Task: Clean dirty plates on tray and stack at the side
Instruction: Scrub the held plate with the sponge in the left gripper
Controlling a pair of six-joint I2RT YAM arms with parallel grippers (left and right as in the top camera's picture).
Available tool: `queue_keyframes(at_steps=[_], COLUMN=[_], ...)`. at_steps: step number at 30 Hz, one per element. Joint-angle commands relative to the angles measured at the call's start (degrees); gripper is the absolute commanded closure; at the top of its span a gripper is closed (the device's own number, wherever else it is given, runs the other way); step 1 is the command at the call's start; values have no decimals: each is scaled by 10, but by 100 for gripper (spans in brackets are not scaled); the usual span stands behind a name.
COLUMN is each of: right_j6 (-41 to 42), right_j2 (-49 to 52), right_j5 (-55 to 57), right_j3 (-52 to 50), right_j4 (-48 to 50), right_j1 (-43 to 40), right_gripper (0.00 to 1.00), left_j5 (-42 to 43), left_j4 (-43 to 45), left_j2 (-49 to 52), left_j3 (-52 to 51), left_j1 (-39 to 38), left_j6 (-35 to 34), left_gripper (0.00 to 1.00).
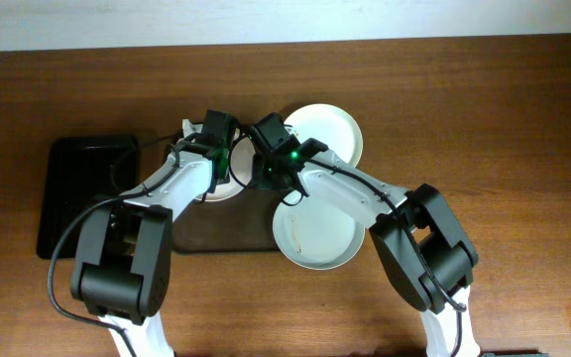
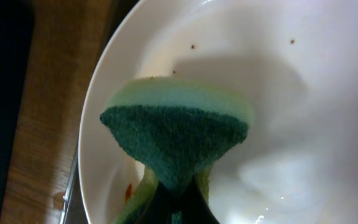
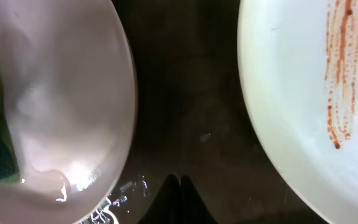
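My left gripper point(image 2: 179, 202) is shut on a green and yellow sponge point(image 2: 176, 134), which is pressed onto a white plate point(image 2: 291, 124) with a few red specks. In the overhead view this plate point(image 1: 224, 190) lies at the left of the dark tray point(image 1: 216, 233), under my left gripper point(image 1: 224, 171). My right gripper point(image 3: 179, 182) is shut and empty over the bare tray point(image 3: 185, 93), between the sponged plate point(image 3: 61, 93) and a second plate point(image 3: 284, 106) with a red sauce streak point(image 3: 340, 74). That second plate point(image 1: 315, 236) overhangs the tray's right end.
A third white plate point(image 1: 330, 134) sits on the wooden table behind the tray's right end. A black tray point(image 1: 87, 198) lies at the left. Both arms meet over the tray's middle, with my right gripper point(image 1: 269, 178) close to the left one.
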Motion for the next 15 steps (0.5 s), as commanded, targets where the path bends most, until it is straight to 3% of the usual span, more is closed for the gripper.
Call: queue_keyframes(at_steps=[1,4,7,10,13,15], right_j6=[6,7,7,33,52,65], right_j2=[1,1,37,69,75,77], right_j5=[-31,-62,-86,-121,-132,-128], right_j3=[3,3,3,3,3,3], right_j4=[36,85,101,116,110,96], right_j1=[-9,-28,-35,-35,-35,-36], right_gripper=[95,72,64,65,92,96], left_j5=[83,131,144,155,156,153], left_j4=[-37,-58,-82,-82,-82,-84], left_j2=[20,20,20,20,20,20], left_j3=[-10,-10,-10,-10,-10,-10], left_j1=[5,5,5,5,5,5], left_j6=[-8,-8,-28,-28,-28,-28], left_gripper=[100,99,99,100,99,99])
